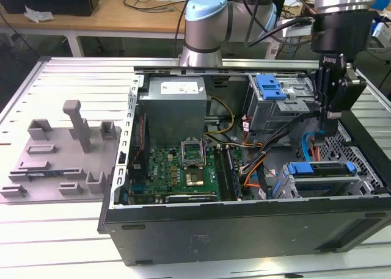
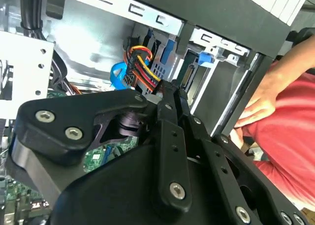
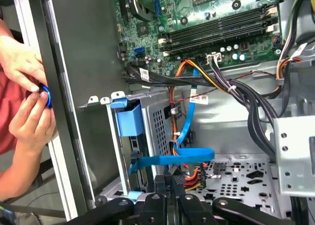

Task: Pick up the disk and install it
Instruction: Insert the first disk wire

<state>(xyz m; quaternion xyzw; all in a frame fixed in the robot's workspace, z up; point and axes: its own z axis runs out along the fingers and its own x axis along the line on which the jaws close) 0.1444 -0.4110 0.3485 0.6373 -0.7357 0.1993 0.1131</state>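
On the table, a cage half-hides the disk near the claw.

**Open computer case** lay on its side on the slatted metal bench. Inside it, a green motherboard adjoined a grey power supply, and a blue latch topped the upper drive cage. A grey moulded fixture rested just beside the case, at the exterior view's left. A flat blue cable and a red-yellow-orange wire bundle ran near the perforated cage wall.
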